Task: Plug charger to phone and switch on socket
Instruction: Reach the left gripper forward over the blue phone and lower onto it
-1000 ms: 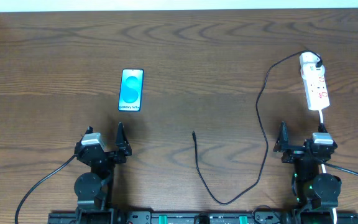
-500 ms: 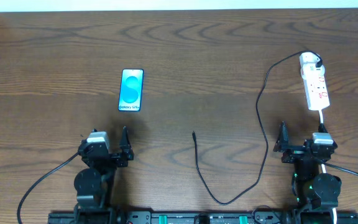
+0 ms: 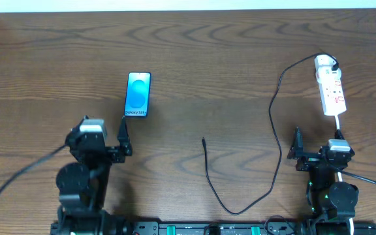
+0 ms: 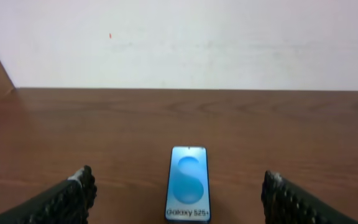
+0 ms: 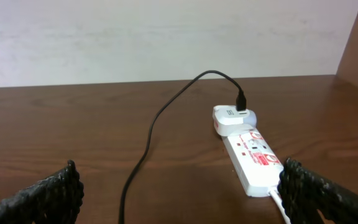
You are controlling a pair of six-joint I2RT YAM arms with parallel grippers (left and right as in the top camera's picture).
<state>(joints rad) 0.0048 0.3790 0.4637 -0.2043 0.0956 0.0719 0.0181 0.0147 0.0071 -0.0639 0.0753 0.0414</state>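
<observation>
Left gripper was rising, wide, empty, phone ahead between jaws; right gripper stood wide, empty, socket ahead near right jaw; charger tip lay unplugged

Ahead right: socket, charger plugged into far end; right gripper spread wide.

In the left wrist view, the near end of the phone sits at the picture's bottom edge, and only the dark tips of the fingers of the left gripper show in the lower corners. In the right wrist view, the cable of the charger and the white cord of the socket both run off the bottom edge. The red switch marks are too small to read as on or off. From overhead, the plug tip is too small to make out.
</observation>
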